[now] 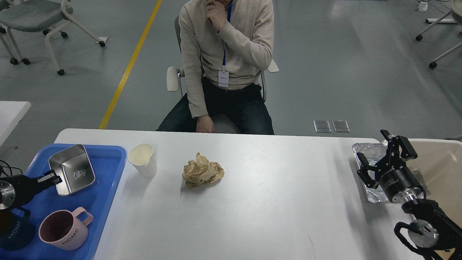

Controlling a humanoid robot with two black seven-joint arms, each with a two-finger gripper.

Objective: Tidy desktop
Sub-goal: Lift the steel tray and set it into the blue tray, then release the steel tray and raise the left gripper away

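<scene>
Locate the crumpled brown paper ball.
Head view: crumpled paper ball lies mid-desktop, right of the white paper cup.

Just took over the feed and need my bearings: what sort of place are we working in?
Probably an office or lab test space, not a home: a white desktop on a bare grey floor with a yellow line, wheeled chairs, and a seated person wearing a lanyard badge.

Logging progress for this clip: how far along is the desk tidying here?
Partly done. A steel box and pink mug already sit in the blue tray. Neither the left gripper nor the open right gripper holds anything. A paper cup and crumpled paper remain on the desktop.
</scene>
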